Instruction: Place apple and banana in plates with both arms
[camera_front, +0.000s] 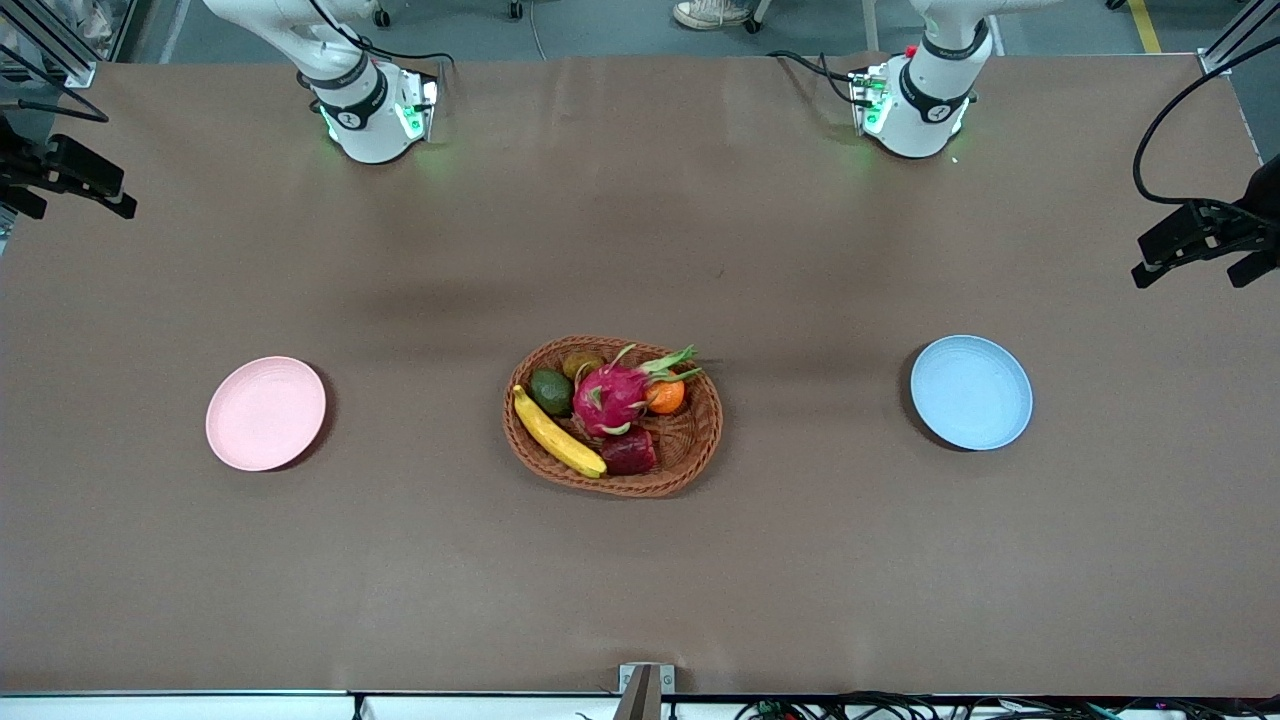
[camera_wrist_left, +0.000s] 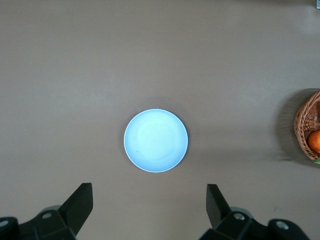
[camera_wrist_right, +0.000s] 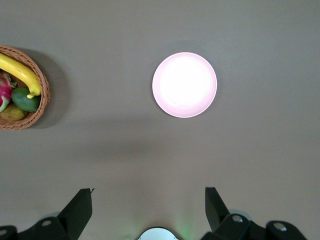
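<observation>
— Front view first: what is sitting on the tabletop (camera_front: 640, 560)?

— A brown wicker basket (camera_front: 612, 416) is resting at the middle, between two plates. The pink plate (camera_front: 265, 412) is lying toward the right arm's end, and the blue plate (camera_front: 971, 392) is lying toward the left arm's end. Both plates are well apart from the basket.

— Where are the apple and the banana?

— Both are lying in the basket. The banana (camera_front: 556, 434) is stretching along the rim on the side toward the pink plate. The apple (camera_front: 628, 451) is sitting at the edge of the basket nearest the front camera, touching the banana's lower tip. A dragon fruit (camera_front: 612, 396) is lying just above the apple, with an orange (camera_front: 665, 396) beside it, and an avocado (camera_front: 551, 390) is sitting next to the banana.

— And the arms?

— Their bases, lower links and grippers are showing in the front view. The left end effector (camera_wrist_left: 150, 205) is hanging high over the tabletop, looking down on the blue plate, with its fingers spread wide and gripping nothing. The right end effector (camera_wrist_right: 149, 206) is hanging high as well, looking down on the pink plate, also spread wide and gripping nothing. The basket's edge is showing at the side of each wrist view.
</observation>
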